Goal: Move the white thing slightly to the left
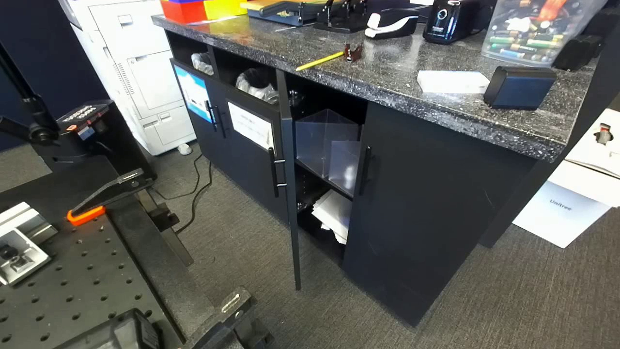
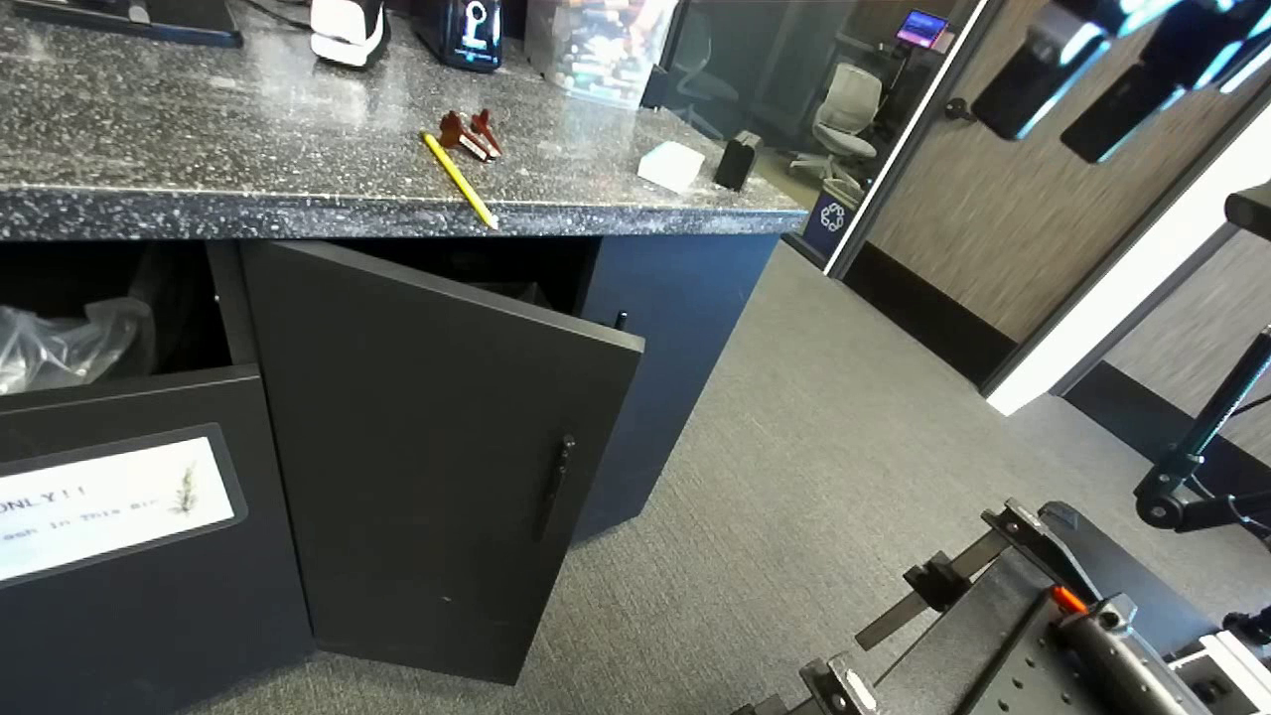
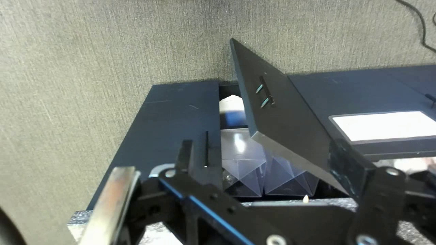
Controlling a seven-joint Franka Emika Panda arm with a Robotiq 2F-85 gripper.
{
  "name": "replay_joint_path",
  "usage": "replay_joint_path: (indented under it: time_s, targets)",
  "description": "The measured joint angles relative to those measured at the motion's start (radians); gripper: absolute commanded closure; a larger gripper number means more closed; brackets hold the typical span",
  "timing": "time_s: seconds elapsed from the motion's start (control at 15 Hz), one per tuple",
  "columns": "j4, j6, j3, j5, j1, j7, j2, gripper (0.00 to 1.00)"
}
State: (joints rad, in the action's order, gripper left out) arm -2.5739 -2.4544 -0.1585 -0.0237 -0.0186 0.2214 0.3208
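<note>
The white thing's a flat, pale rectangular block (image 1: 453,82), material hard to tell, lying on the speckled dark grey countertop (image 1: 387,72) near the front edge. A boxy black block (image 1: 520,88) stands right beside it, with just a slim gap showing in an exterior view, so that side's kinda crowded. Further along there's a thin yellow pencil (image 2: 460,181) next to a reddish-brown staple remover (image 2: 475,136), and toward the back a clear plastic tub (image 1: 513,10) full of small colourful bits. The black two-fingered gripper (image 3: 265,160) is spread wide in the wrist view. Below the counter, a dark flat cabinet door (image 2: 427,447) sits ajar. Readable stuff: "Unitree" on a white rectangular panel (image 1: 557,223) near the floor, "ONLY!!" and "in This Bin" on a white cabinet label (image 2: 99,531), plus a recycling symbol on a blue bin (image 2: 826,230).
</note>
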Motion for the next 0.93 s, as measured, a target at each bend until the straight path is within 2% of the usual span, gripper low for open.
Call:
replay_joint_path:
  time_s: [0.27, 0.4, 0.67, 0.93]
  targets:
    - [0.166, -0.008, 0.084, -0.064, 0.091, 0.001, -0.178, 0.0]
    - [0.267, -0.014, 0.119, -0.081, 0.113, 0.016, -0.292, 0.0]
    - [0.494, -0.015, 0.17, -0.074, 0.113, 0.074, -0.543, 0.0]
    - [0.727, 0.001, 0.201, -0.029, 0.084, 0.157, -0.765, 0.0]
